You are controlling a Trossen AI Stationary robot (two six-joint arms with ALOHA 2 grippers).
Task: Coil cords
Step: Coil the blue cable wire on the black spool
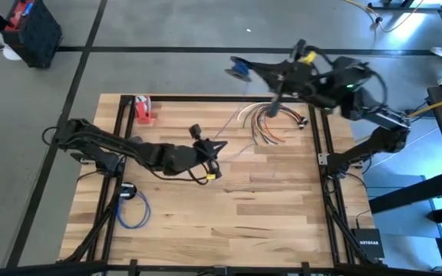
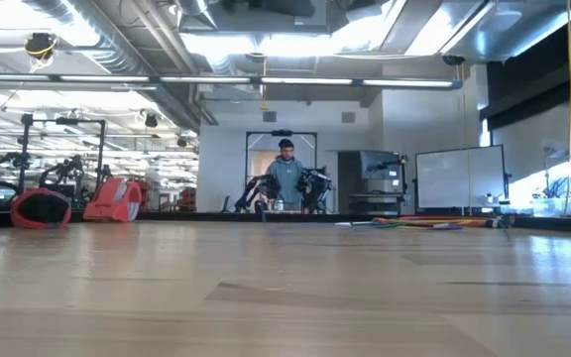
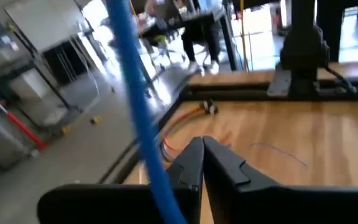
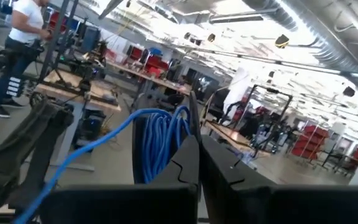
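Blue cord [image 4: 160, 140] coiled beside right gripper [image 4: 194, 146]

A pale wooden table [image 1: 229, 207] with a dark frame along its edges carries everything. A fan of loose cords [image 1: 271, 123], red, orange and white, lies on it near the far right corner. Well to the left of that bundle, at the far edge, sits a red object [image 1: 143, 110]. Diagonally across from the bundle, near the left edge, lies a small blue coiled cord [image 1: 146, 218].

"NETGEAR" in white on the small black box [image 1: 367, 241] below the table's right corner
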